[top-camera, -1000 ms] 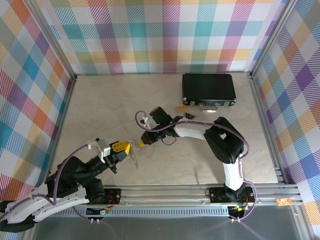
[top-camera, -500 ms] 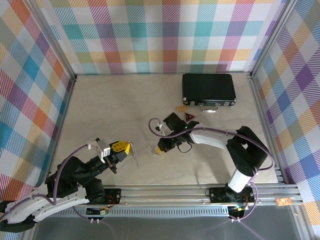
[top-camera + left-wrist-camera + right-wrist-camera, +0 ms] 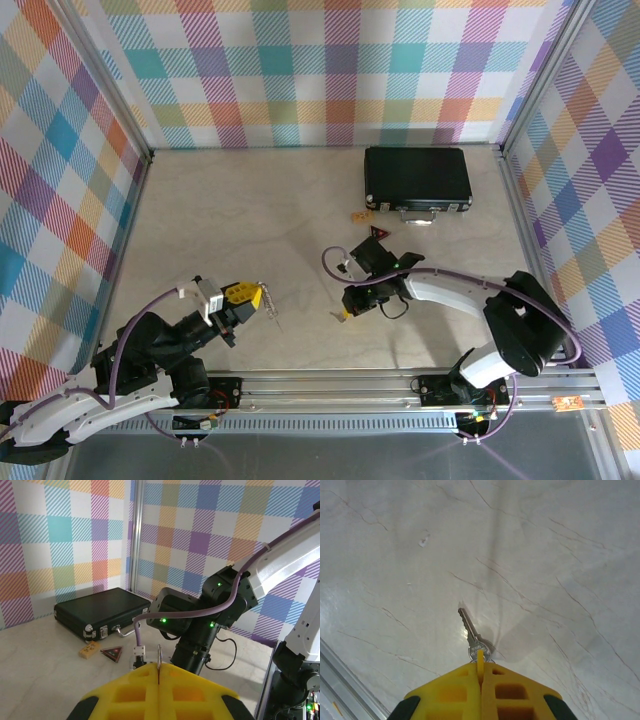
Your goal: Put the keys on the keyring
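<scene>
Your right arm (image 3: 450,290) has swung back across the surface (image 3: 250,210), so the right gripper (image 3: 345,312) now sits well apart from the left gripper (image 3: 250,297). Threading looks not yet done. The left gripper is clamped on the keyring (image 3: 159,656), and the right gripper pinches the key (image 3: 469,632) by its head, low over the surface.

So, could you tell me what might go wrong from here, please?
1. The right gripper pinches the key only at its head, so the blade could swivel or slip on contact.
2. The left gripper holds the keyring by one thin edge; a push might twist it loose.
</scene>
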`<state>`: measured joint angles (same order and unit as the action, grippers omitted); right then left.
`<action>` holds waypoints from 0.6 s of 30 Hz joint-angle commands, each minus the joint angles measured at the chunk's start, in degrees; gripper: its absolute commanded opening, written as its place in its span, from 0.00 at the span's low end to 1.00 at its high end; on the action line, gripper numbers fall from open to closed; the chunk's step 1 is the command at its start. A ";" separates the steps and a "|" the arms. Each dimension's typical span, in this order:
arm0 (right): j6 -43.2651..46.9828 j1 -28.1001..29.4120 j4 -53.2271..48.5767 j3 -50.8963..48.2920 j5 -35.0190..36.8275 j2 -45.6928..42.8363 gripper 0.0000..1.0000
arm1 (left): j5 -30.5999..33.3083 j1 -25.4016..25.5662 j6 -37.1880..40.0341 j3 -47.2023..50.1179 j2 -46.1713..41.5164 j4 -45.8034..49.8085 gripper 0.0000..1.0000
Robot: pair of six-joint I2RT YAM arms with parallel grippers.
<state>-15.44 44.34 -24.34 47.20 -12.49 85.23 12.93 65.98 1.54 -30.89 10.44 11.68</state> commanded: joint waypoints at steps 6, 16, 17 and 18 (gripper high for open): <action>-2.16 -1.57 -1.26 -2.89 0.98 -3.97 0.00 | -0.53 0.50 0.97 0.42 0.01 -3.38 0.00; -3.24 -3.18 -1.23 -4.07 1.29 -4.81 0.05 | -0.71 0.53 1.16 0.13 0.96 -3.60 0.00; -3.27 -3.20 -1.44 -4.04 1.28 -4.88 0.06 | -0.68 0.49 1.13 0.13 0.99 -3.57 0.00; -3.19 -3.28 -1.72 -3.90 1.32 -5.05 0.08 | -0.67 0.48 1.18 0.22 0.96 -3.64 0.00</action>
<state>-17.93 41.39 -24.77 43.55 -11.31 81.87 12.93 65.98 1.93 -30.89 11.46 11.66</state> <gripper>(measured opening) 0.067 0.059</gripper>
